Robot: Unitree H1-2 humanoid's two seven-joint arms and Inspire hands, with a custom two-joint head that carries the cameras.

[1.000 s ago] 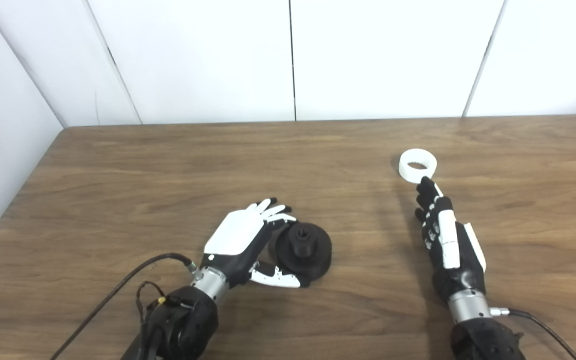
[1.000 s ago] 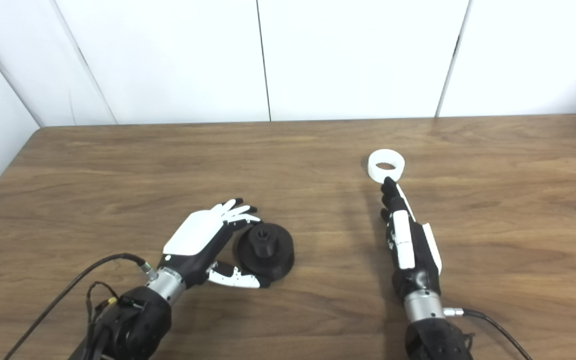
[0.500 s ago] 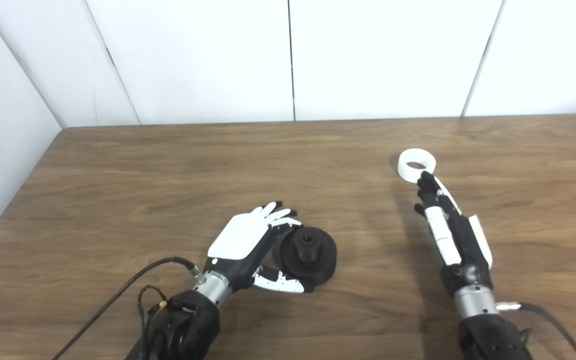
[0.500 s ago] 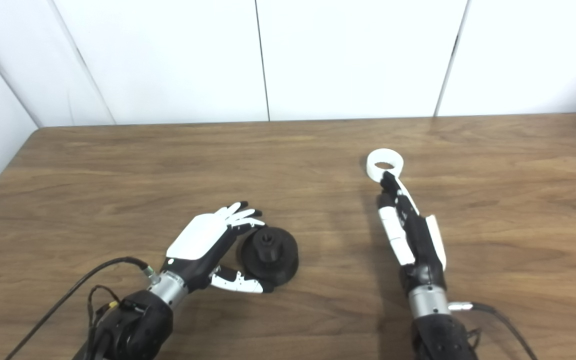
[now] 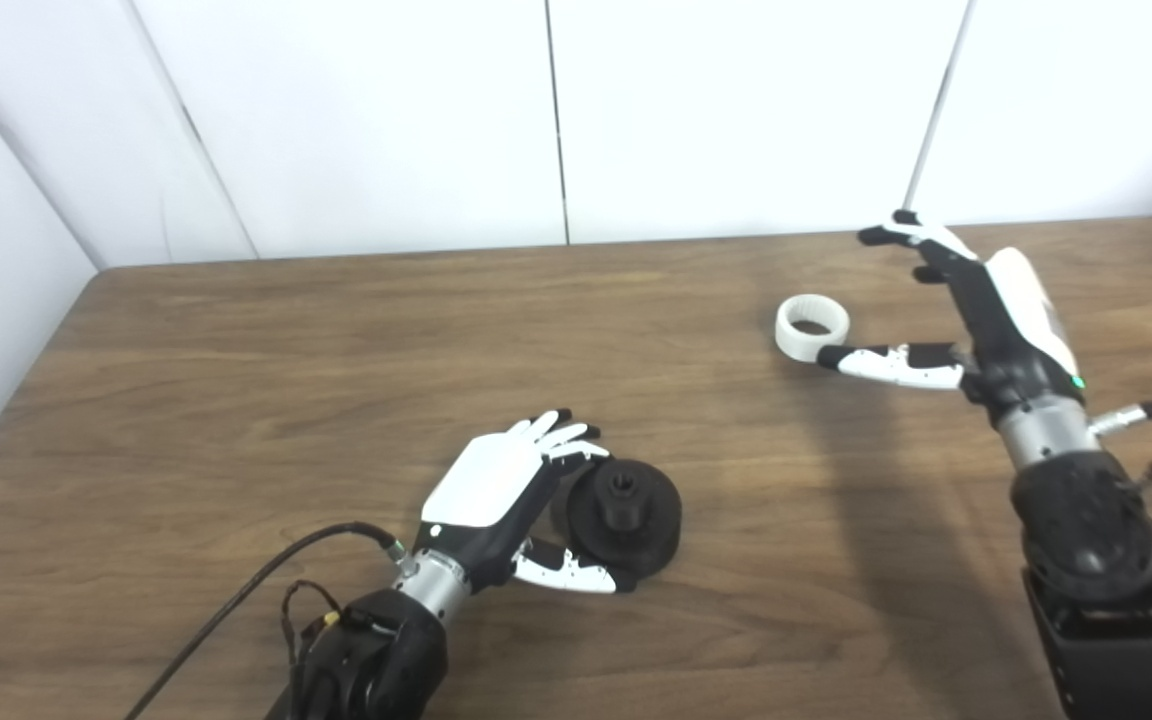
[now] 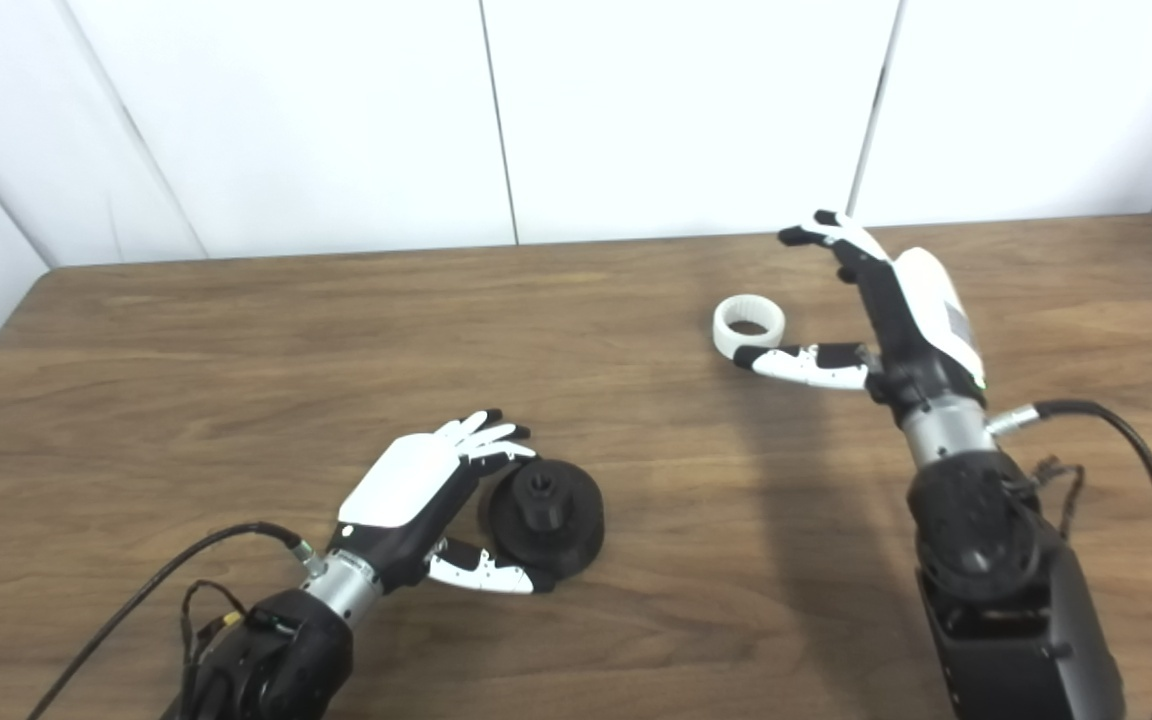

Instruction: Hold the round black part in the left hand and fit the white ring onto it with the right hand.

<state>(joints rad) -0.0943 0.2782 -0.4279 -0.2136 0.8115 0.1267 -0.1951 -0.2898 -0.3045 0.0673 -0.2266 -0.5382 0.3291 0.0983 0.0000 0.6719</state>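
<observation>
The white-backed left hand [image 5: 496, 490] is covering the left rim of the round black plastic part [image 5: 626, 505], so contact there is staying unclear. The right hand's [image 5: 976, 300] thumb tip is overlapping the white plastic ring's [image 5: 812, 327] near edge, hiding any touch.

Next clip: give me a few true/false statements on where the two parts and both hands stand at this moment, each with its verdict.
1. The white ring lies flat on the table. True.
2. The right hand has lifted the ring off the table. False: the hand is open, thumb tip at the ring's near edge, fingers spread above and beyond it.
3. The round black part rests on the table with the left hand cupped around its left side. True.
4. The ring is already fitted on the black part. False: they lie far apart, ring at the right rear, part at the front centre.
5. The black part's raised hub points up. True.
</observation>
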